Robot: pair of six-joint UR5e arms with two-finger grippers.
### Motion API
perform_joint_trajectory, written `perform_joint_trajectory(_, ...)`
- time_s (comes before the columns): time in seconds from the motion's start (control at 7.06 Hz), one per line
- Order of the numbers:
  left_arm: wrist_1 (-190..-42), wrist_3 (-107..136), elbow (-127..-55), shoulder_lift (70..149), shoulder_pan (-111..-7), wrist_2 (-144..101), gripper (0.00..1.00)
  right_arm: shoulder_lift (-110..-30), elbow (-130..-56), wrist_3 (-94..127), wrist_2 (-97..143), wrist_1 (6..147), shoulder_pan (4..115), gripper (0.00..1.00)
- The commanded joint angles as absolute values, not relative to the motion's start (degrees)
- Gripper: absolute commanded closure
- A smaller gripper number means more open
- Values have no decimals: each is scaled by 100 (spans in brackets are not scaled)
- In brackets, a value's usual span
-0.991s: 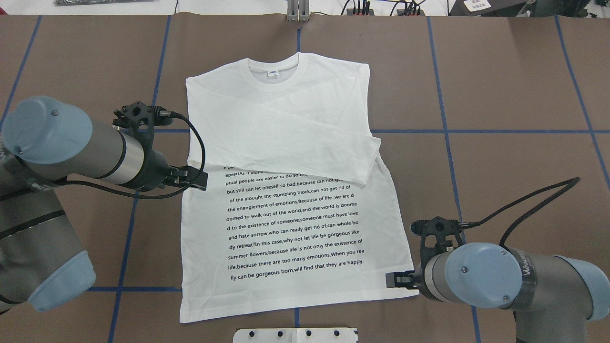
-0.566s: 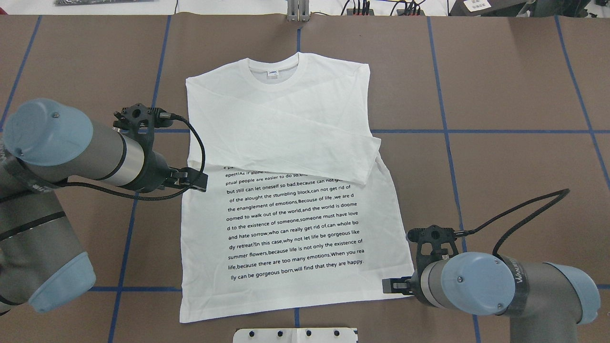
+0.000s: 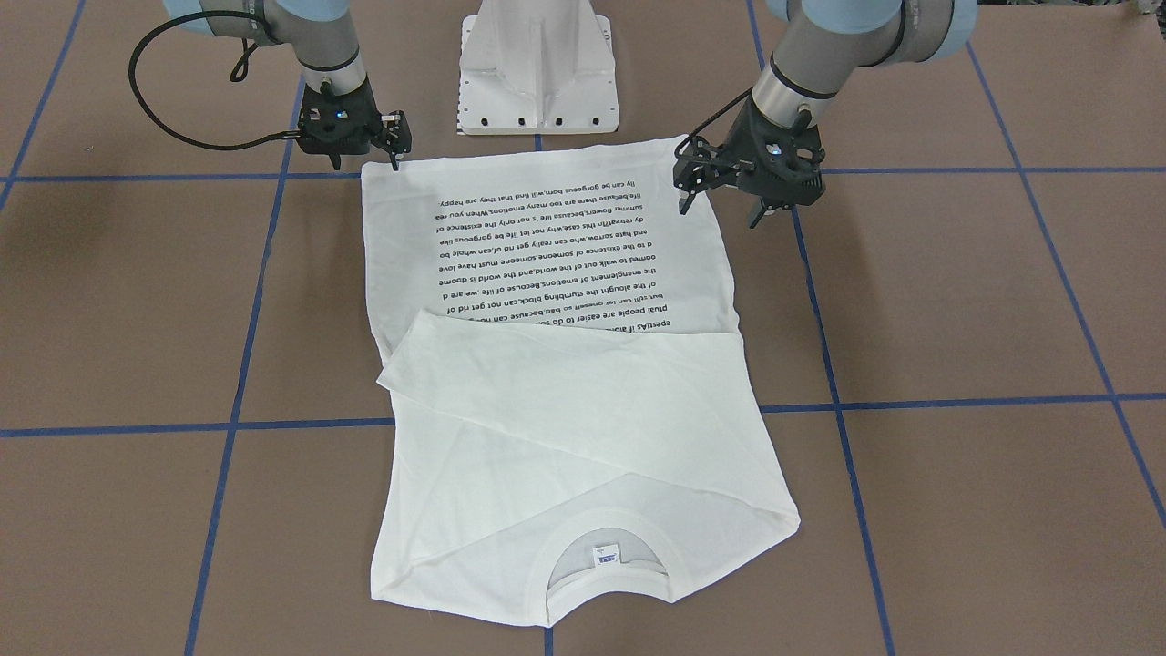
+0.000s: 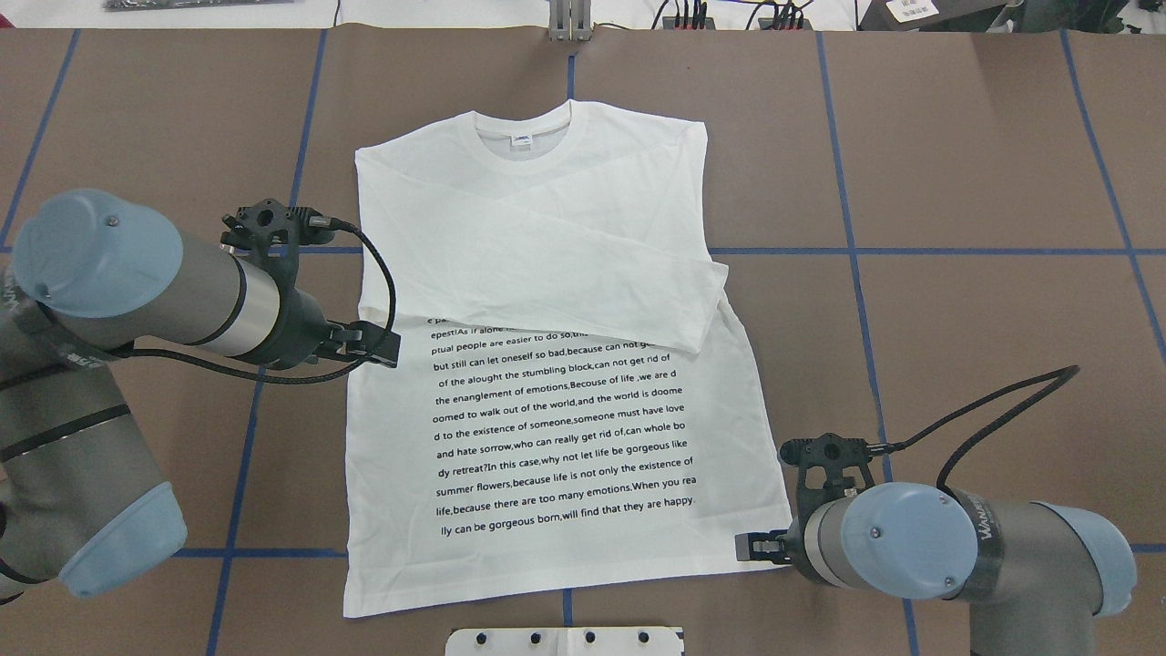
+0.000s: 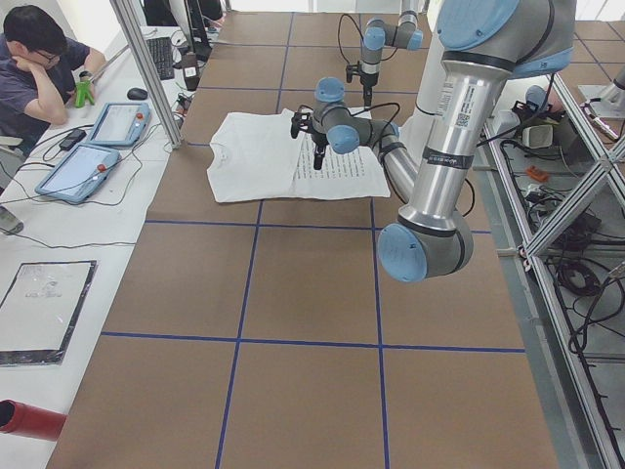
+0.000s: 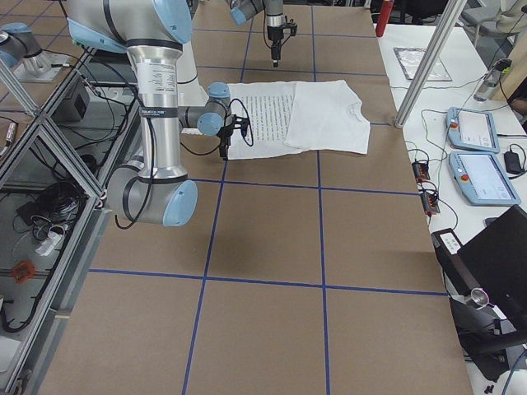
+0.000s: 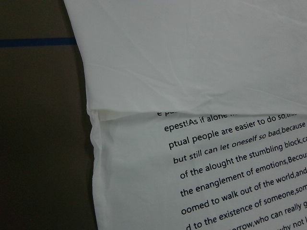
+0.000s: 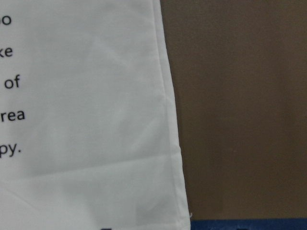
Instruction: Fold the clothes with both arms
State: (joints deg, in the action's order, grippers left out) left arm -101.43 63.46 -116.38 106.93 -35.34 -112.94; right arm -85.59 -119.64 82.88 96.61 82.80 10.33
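Note:
The white T-shirt (image 4: 547, 273) lies flat on the brown table, collar (image 4: 522, 137) away from the robot and both long sleeves folded across the chest above the black text (image 4: 565, 428). My left gripper (image 4: 378, 348) hovers at the shirt's left edge, where the folded sleeve ends; the left wrist view shows that edge (image 7: 96, 120). My right gripper (image 4: 749, 547) sits at the bottom right hem corner, which shows in the right wrist view (image 8: 177, 211). Both look open and hold nothing. In the front-facing view the left gripper (image 3: 685, 196) is on the right and the right gripper (image 3: 398, 150) on the left.
The white pedestal base (image 3: 537, 64) stands just behind the shirt's hem. Blue tape lines (image 4: 911, 251) grid the table. An aluminium post (image 4: 569, 23) and cables sit at the far edge. An operator (image 5: 39, 59) with tablets sits at a side desk.
My right arm has moved down, bringing its gripper to the hem corner. My left arm has barely shifted. The shirt has not moved.

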Motion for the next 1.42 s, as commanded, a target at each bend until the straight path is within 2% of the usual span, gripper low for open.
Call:
perform_joint_trajectory(0.0, -10143, 6346, -11637, 10696, -3533, -11294, 0, -8561, -11936, 8288, 9703, 8279, 1028, 32)
perform_joint_trajectory(0.28, -10143, 6346, -11637, 10696, -3533, -11294, 0, -8552, -11936, 8288, 9729, 8279, 1028, 47)
perform_joint_trajectory(0.42, -10143, 6354, -11645, 10696, -3533, -11294, 0, -8560, -11936, 8288, 9729, 8279, 1028, 49)
perform_joint_trajectory(1.27, -10143, 6372, -11672, 10714, -3533, -11285, 0, -8534, -11883, 8288, 9914, 8279, 1028, 50)
